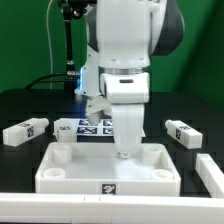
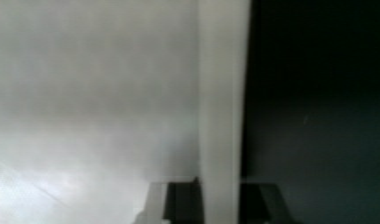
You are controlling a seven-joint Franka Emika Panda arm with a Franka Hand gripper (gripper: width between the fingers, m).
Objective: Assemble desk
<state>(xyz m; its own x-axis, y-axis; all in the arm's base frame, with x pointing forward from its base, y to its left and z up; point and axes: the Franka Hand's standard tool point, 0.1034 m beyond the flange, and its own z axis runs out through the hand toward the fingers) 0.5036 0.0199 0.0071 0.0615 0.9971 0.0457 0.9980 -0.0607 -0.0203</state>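
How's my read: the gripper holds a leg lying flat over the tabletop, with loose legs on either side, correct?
Not quite: the exterior view shows the gripper holding the tabletop's far rim, not a leg. The gripper is over the tabletop, with loose legs on either side.

The gripper [image 2: 221, 204] clamps the tabletop's white rim [image 2: 222, 100] running off toward its twelve o'clock, with the blurred white tabletop [image 2: 89, 110] on one side and the dark table [image 2: 320, 110] on the other.
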